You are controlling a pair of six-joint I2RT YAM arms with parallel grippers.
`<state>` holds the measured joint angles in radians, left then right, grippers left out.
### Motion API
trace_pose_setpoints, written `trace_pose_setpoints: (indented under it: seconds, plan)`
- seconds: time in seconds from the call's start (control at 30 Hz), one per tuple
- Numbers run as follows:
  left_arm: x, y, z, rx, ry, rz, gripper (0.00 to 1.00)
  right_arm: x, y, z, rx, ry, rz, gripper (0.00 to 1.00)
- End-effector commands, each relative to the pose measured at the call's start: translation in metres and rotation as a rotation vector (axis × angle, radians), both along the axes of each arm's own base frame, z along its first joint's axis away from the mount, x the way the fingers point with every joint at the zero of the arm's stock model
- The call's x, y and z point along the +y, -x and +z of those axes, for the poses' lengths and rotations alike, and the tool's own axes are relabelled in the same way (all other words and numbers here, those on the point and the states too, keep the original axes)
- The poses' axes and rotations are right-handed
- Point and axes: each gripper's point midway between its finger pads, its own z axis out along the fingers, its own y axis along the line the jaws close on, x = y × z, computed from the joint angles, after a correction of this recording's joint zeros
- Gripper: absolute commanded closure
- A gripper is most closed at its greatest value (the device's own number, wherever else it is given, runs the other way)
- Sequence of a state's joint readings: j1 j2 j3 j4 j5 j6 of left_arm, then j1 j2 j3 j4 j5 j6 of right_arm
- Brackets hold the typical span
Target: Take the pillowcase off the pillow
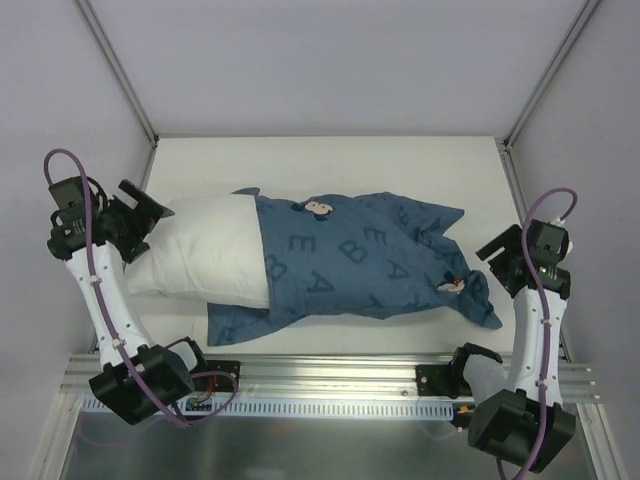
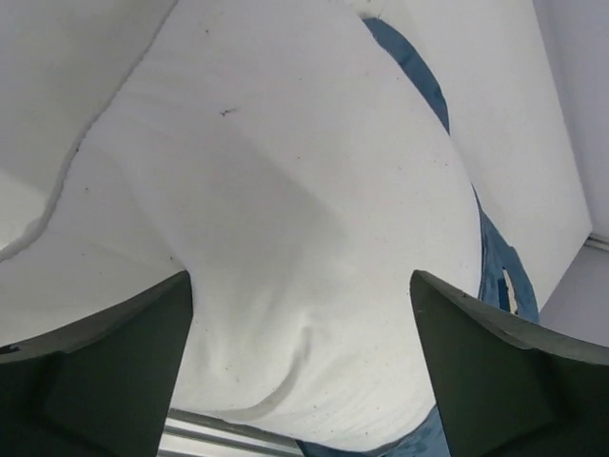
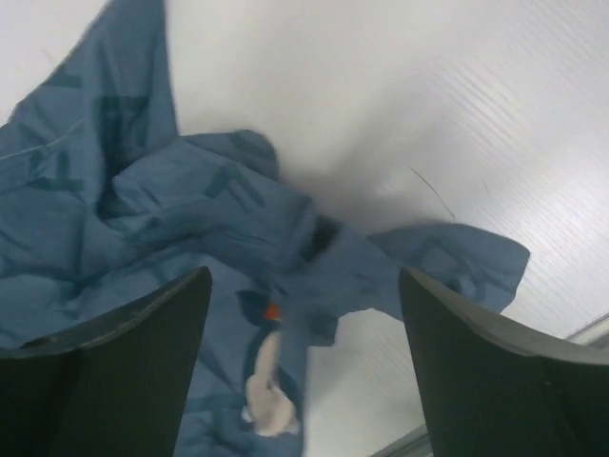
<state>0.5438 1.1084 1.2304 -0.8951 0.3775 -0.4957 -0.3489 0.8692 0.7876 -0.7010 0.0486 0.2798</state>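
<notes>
Pillow half out; pillowcase covers the rest. My left end effector and right end effector gape empty.

White table, pale walls, probably aluminium rail along near edge.

White table; grey walls; aluminium rail along its near edge

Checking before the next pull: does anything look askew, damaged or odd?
Nothing damaged. The pillow sticks out of the pillowcase at the left, only partly covered, and the pillowcase's right end lies crumpled and twisted on the table.
</notes>
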Motion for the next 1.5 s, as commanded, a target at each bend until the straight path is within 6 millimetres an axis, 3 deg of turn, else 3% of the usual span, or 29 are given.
trace_pose_setpoints:
  seconds: [0.0,0.1,0.17,0.2,0.23,0.4,0.6,0.63,0.67,0.73,0.77,0.8,0.83,0.9,1.0,1.2,1.47]
  plan:
    - [0.005,-0.010,0.036,-0.110,-0.131,-0.030,0.03,0.013,-0.038,0.058,-0.175,0.013,0.126,0.15]
    - [-0.002,-0.016,0.038,-0.060,-0.246,-0.056,0.01,0.031,-0.048,0.081,-0.197,0.071,0.207,0.02]
    - [-0.011,-0.023,0.035,-0.025,-0.298,-0.091,0.01,0.053,-0.054,0.084,-0.183,0.090,0.293,0.01]
    - [-0.027,-0.027,0.032,-0.011,-0.309,-0.148,0.01,0.057,-0.058,0.093,-0.189,0.111,0.306,0.01]
    - [-0.036,-0.031,0.030,-0.003,-0.310,-0.176,0.01,0.071,-0.060,0.094,-0.186,0.114,0.355,0.00]
    - [-0.080,-0.046,0.014,0.075,-0.391,-0.326,0.01,0.097,-0.066,0.083,-0.130,0.105,0.446,0.00]
    - [-0.104,-0.052,-0.043,0.248,-0.368,-0.412,0.01,0.119,-0.075,0.067,-0.014,0.087,0.573,0.00]
    - [-0.109,-0.053,-0.060,0.305,-0.375,-0.436,0.01,0.122,-0.077,0.064,0.009,0.087,0.588,0.03]
    - [-0.112,-0.052,-0.070,0.334,-0.373,-0.450,0.01,0.124,-0.084,0.070,-0.002,0.084,0.594,0.04]
    - [-0.118,-0.048,-0.091,0.399,-0.356,-0.477,0.29,0.132,-0.095,0.059,0.036,0.053,0.618,0.04]
    - [-0.122,-0.047,-0.094,0.407,-0.340,-0.473,0.72,0.137,-0.103,0.064,0.021,0.037,0.625,0.04]
    - [-0.123,-0.045,-0.096,0.415,-0.335,-0.470,0.96,0.145,-0.108,0.063,0.024,0.001,0.643,0.04]
    - [-0.122,-0.043,-0.097,0.415,-0.331,-0.464,1.00,0.149,-0.117,0.053,0.053,-0.020,0.640,0.04]
    - [-0.125,-0.043,-0.092,0.394,-0.322,-0.471,1.00,0.155,-0.133,0.056,0.038,-0.046,0.628,0.04]
    - [-0.122,-0.040,-0.077,0.339,-0.336,-0.465,1.00,0.141,-0.155,0.040,0.073,-0.042,0.474,0.04]
    - [-0.124,-0.028,-0.046,0.224,-0.331,-0.474,1.00,0.137,-0.183,-0.002,0.165,-0.123,0.336,0.04]
    - [-0.132,-0.019,-0.037,0.181,-0.283,-0.498,1.00,0.177,-0.205,-0.053,0.202,-0.367,0.317,0.00]
